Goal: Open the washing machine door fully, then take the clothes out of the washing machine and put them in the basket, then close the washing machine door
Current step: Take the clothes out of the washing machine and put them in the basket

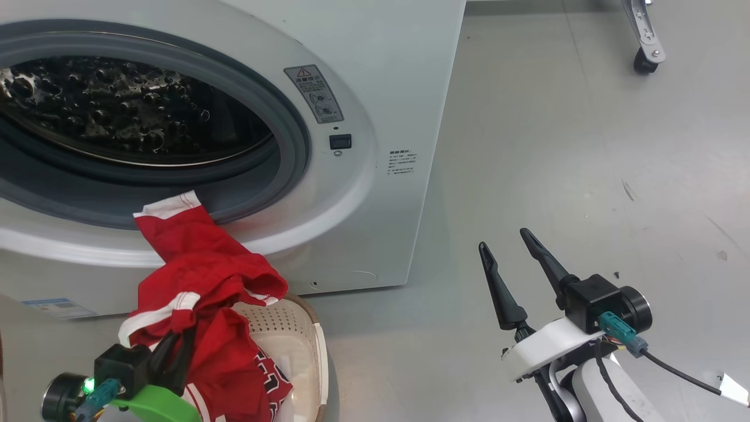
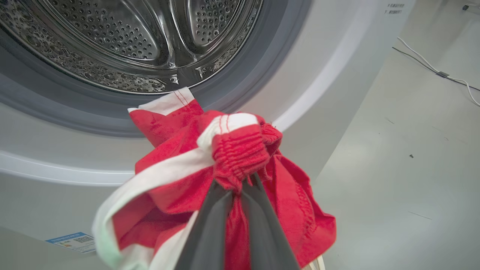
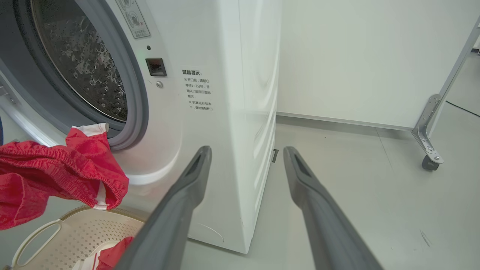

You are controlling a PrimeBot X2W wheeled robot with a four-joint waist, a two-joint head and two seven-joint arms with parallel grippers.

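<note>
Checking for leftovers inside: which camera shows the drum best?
The left wrist view: it looks into the drum, its holed steel wall and ribs clear. The head view gives a dark, slanted part of the drum; the right wrist view, a narrow side-on slice.

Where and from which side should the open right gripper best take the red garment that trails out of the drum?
Probably the white-trimmed hem lying on the grey gasket: a flat, free edge. The right gripper could come from the robot's right, jaws across the hem, because the left gripper is shut on the bunched waistband below.
</note>
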